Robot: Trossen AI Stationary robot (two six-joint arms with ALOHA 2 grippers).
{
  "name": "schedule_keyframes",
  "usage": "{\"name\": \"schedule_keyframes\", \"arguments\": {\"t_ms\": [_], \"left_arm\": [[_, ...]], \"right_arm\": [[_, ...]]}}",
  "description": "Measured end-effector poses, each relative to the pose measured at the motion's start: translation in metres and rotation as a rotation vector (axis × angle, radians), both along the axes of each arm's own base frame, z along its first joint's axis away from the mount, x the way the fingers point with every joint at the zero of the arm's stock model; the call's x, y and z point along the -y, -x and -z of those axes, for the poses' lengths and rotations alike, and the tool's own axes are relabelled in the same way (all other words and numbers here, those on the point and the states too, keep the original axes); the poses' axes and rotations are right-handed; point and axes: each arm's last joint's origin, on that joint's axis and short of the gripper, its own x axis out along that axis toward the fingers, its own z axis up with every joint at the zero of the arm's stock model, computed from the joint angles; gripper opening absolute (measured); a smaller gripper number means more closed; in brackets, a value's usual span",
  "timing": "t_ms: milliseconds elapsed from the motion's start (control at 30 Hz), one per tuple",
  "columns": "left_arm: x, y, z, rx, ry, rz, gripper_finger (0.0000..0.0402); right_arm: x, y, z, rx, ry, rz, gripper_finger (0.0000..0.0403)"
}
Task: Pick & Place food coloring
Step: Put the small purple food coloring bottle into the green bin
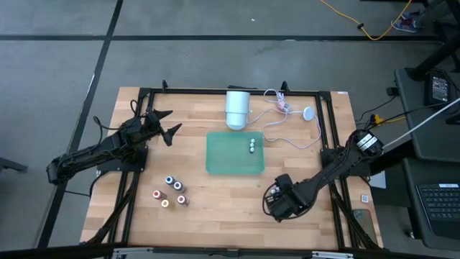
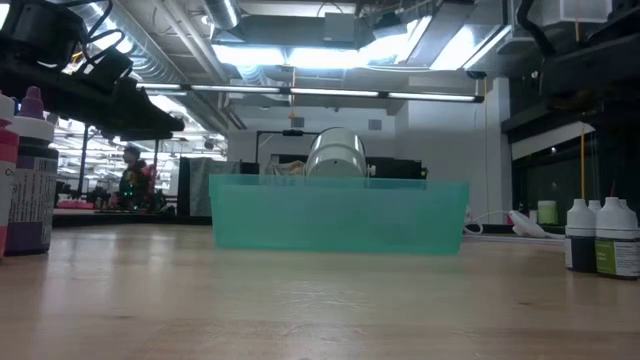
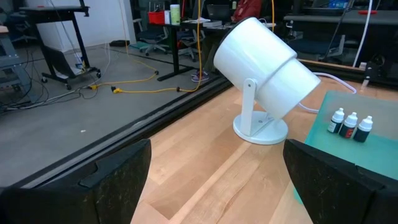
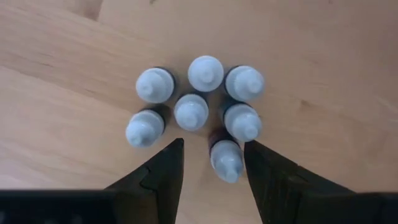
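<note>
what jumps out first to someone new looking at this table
A green tray sits mid-table with three small bottles in one corner, and a white lamp stands just behind it. The right gripper hovers over a cluster of white-capped bottles, jaws around one. Five colored-cap bottles stand near the front left.

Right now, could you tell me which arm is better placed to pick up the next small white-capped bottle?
The right: its hand hangs open directly above the white-capped bottle cluster, one bottle between its fingers. The left hand waits far off.
</note>
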Motion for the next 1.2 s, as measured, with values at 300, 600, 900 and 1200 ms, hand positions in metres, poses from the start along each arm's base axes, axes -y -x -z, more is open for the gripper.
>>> {"name": "schedule_keyframes", "arguments": {"t_ms": [300, 600, 900, 1200], "left_arm": [[0.000, 0.000, 0.000, 0.000, 0.000, 0.000, 0.0361], [0.000, 0.000, 0.000, 0.000, 0.000, 0.000, 0.0361], [0.000, 0.000, 0.000, 0.000, 0.000, 0.000, 0.0361], [0.000, 0.000, 0.000, 0.000, 0.000, 0.000, 0.0361]], "right_arm": [[0.000, 0.000, 0.000, -0.012, -0.015, 0.000, 0.0168], [0.000, 0.000, 0.000, -0.015, -0.018, -0.002, 0.0119], [-0.005, -0.002, -0.006, -0.042, -0.087, -0.092, 0.0055], [-0.020, -0.016, -0.045, 0.006, -0.150, -0.288, 0.0064]]}}
